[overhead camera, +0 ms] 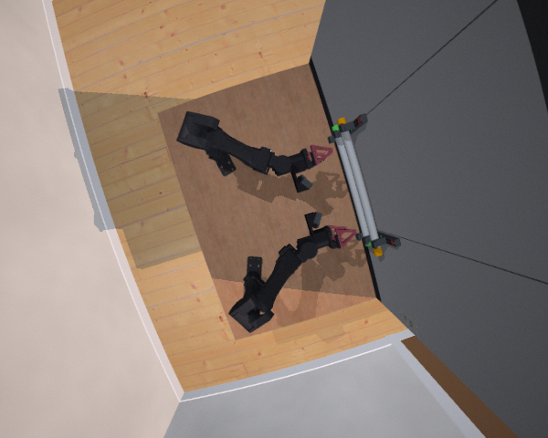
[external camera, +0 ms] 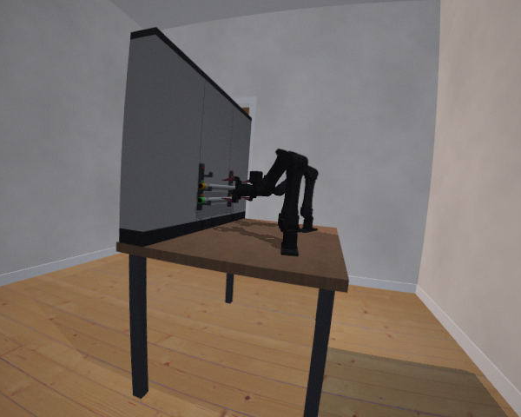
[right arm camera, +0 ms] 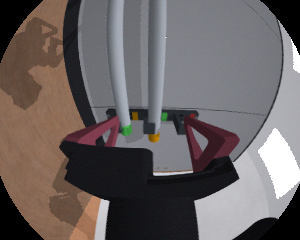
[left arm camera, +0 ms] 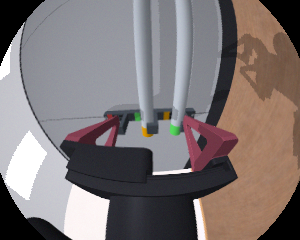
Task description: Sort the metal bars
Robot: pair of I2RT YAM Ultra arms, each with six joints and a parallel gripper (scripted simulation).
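Orange-ended bar: middle rack pair, ahead of both pincers, long axis across them. Left gripper and right gripper wide open, empty; neither clearly nearer.

Black, blocky arms end in triangular crimson fingers.

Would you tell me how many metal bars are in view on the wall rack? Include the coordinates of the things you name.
2: the orange-ended bar (overhead camera: 359, 181) (left arm camera: 144, 60) (right arm camera: 156, 60) on the middle arms, the green-ended bar (overhead camera: 351, 181) (left arm camera: 182, 60) (right arm camera: 117, 60) on the bottom arms.
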